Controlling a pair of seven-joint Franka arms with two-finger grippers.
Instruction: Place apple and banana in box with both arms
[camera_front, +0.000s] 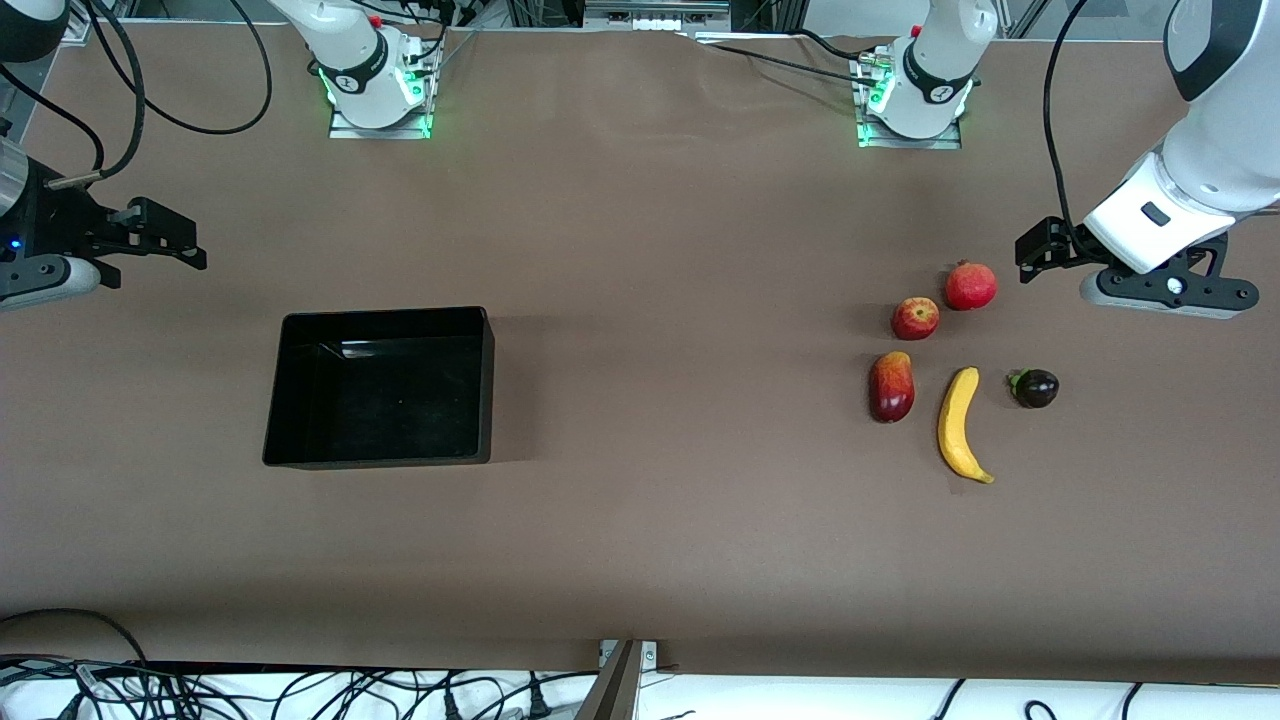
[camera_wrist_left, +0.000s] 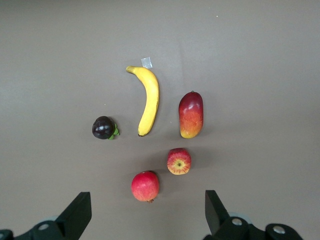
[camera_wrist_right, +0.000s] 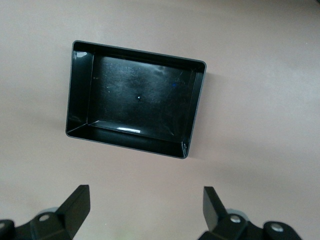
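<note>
The apple (camera_front: 915, 318) lies on the table toward the left arm's end, and the long yellow banana (camera_front: 960, 423) lies nearer the front camera than it. Both show in the left wrist view, the apple (camera_wrist_left: 179, 161) and the banana (camera_wrist_left: 148, 101). My left gripper (camera_front: 1040, 252) hangs open and holds nothing, up over the table beside the fruit; its fingers (camera_wrist_left: 77, 214) stand wide apart. The black box (camera_front: 385, 314) sits toward the right arm's end with nothing in it. My right gripper (camera_front: 165, 236) is open and holds nothing, above bare table near the box (camera_wrist_right: 140, 52).
A deep-red round fruit (camera_front: 970, 286) lies beside the apple, farther from the front camera. A red-yellow mango (camera_front: 891, 386) and a small dark purple fruit (camera_front: 1035, 388) flank the banana. Brown table stretches between box and fruit. Cables run along the table's front edge.
</note>
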